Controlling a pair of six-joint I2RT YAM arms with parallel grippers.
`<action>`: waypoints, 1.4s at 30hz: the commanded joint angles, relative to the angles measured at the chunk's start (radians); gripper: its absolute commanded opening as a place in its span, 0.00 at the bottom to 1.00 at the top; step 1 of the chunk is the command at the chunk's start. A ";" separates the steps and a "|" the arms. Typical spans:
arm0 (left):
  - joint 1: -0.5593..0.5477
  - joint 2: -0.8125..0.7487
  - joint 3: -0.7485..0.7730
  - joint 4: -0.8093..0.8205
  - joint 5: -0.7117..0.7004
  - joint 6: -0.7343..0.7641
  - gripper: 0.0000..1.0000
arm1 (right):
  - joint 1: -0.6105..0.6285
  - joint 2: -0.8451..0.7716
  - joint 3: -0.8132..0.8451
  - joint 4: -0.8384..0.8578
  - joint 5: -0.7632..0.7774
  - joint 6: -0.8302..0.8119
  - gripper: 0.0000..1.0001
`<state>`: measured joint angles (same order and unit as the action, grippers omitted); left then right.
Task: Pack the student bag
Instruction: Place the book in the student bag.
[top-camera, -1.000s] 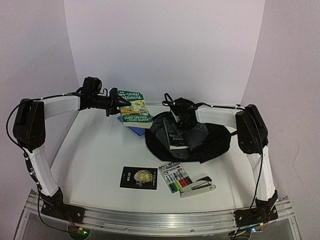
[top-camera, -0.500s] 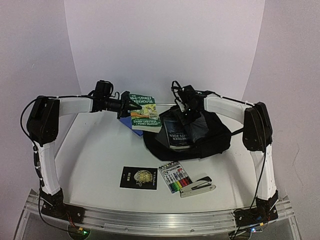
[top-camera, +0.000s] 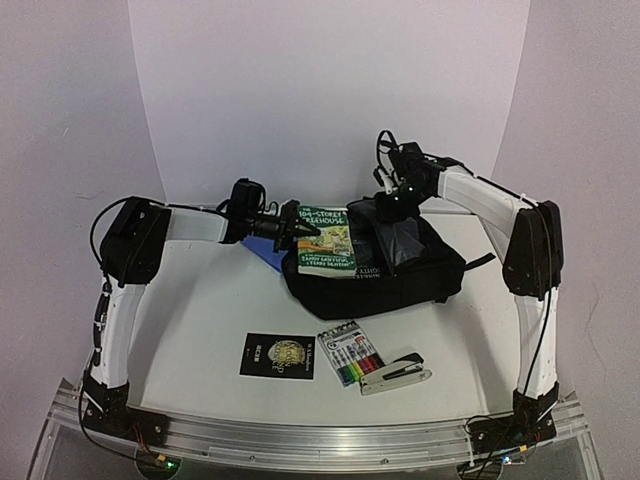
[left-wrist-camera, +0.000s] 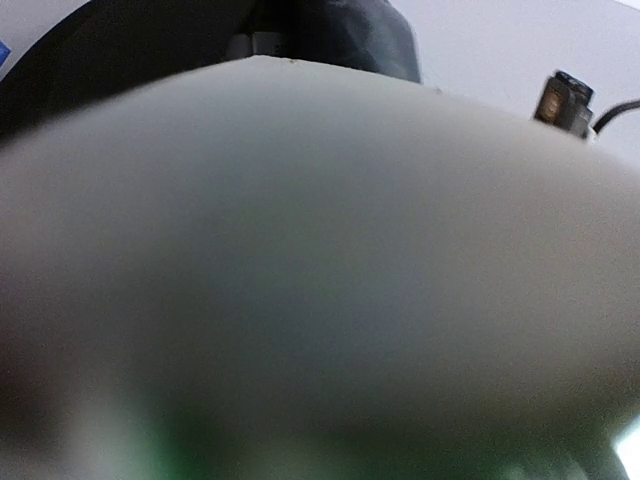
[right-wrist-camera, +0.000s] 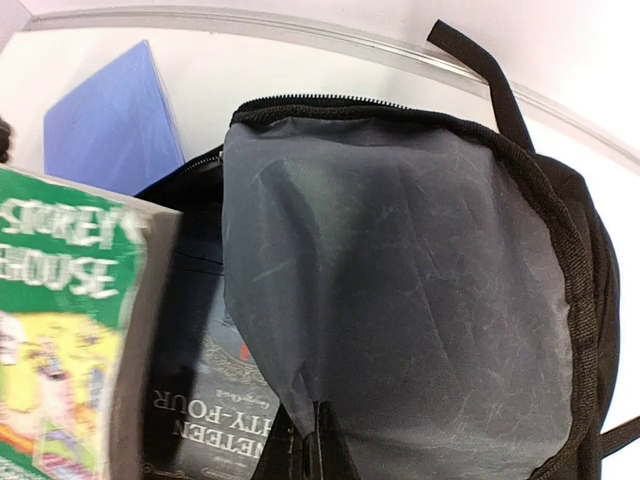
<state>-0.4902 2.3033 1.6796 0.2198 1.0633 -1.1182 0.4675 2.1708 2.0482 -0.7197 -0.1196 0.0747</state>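
Left hand (top-camera: 292, 228) clamps glossy green paperback (top-camera: 325, 245); right hand (right-wrist-camera: 318, 442) pinches crinkled lining of student bag (top-camera: 420, 280).

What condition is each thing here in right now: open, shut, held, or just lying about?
Bag: open, flap held up by right tool.
Green book: closed, held by left tool at bag's mouth.
Dark book: closed, inside bag.
Stapler: closed, on table.
Markers: packed, on table.
Black booklet: closed, flat on table.

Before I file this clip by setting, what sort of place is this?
Likely a robot lab bench, not a classroom: left arm and right arm bolted to a metal rail, white table, plain white backdrop.
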 joint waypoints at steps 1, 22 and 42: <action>-0.033 0.040 0.079 0.180 0.040 -0.079 0.00 | 0.000 -0.084 0.083 0.042 -0.048 0.072 0.00; -0.109 0.330 0.446 0.290 -0.004 -0.275 0.00 | 0.002 -0.106 0.059 0.047 -0.143 0.111 0.00; -0.134 0.225 0.372 0.315 -0.062 -0.237 0.00 | 0.100 -0.083 0.101 0.121 -0.304 0.377 0.00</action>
<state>-0.6269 2.6361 1.9781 0.5081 0.9914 -1.4036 0.5220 2.1632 2.0726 -0.7286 -0.3005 0.3260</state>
